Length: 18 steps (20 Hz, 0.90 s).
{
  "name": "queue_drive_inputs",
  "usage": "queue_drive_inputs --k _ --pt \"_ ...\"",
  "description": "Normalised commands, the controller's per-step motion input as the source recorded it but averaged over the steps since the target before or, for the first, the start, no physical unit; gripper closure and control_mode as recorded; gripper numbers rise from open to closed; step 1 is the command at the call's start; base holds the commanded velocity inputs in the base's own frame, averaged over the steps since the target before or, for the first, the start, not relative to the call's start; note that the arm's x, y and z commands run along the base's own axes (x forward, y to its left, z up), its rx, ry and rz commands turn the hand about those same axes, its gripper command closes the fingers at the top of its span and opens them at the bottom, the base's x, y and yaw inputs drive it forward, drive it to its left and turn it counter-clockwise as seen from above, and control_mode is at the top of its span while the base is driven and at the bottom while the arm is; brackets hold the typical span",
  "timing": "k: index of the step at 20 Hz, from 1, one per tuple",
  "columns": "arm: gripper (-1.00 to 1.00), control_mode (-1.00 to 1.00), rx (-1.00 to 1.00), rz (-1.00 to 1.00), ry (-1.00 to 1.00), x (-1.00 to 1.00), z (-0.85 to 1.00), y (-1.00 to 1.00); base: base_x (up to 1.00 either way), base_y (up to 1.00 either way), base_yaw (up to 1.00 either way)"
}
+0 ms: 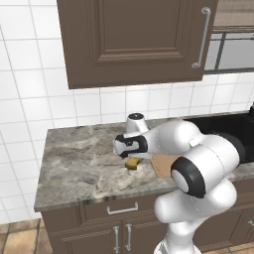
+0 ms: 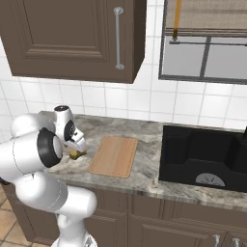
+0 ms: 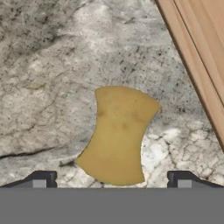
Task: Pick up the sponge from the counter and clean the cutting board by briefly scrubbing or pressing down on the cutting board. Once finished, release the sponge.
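A: Where's the sponge (image 3: 117,135) right now?

B: Lying on the worktop (image 1: 79,163), just beside the near-left corner of the board (image 2: 114,155) and not touching it. In the hand view a strip of bare marble shows between sponge and board edge.

A: And the gripper (image 3: 111,178)?

B: Right over the sponge, pointing down at it. Its jaws stand wide, one fingertip (image 3: 43,179) to each side of the sponge's near end, nothing held. How far above it hangs I can't tell.

A: Which way does the sponge's long axis run?

B: In the hand view it runs from the bottom up and away, roughly across the line between the two tips. So the jaws would close across the narrow way, which looks like the right way to take it. The waist of the sponge sits a little beyond the tips, though.

A: So the coming move?

B: My guess: a straight drop, perhaps nudged slightly forward so the tips meet the waist, then close. The sponge is well inside the gap, so sideways correction seems unneeded.

A: Any risk?

B: The board's edge is close on one side; the tip there has to come down on marble, not on wood.
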Motion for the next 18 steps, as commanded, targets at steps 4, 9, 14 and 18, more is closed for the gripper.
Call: queue_drive_inputs --k 4,9,14,18 --pt "-1.0 -1.0 0.0 0.0 0.0 0.0 -0.1 0.0 0.0 0.0 0.0" --pt "-1.0 -1.0 -0.03 -0.01 0.0 0.0 -0.14 0.0 0.0 0.0 0.0" --pt "-1.0 -1.0 -0.03 -0.03 0.0 0.0 -0.08 -0.01 0.0 0.0 0.0" --pt "-1.0 -1.0 -0.01 -0.02 0.0 0.1 -0.05 0.0 0.0 0.0 0.0"
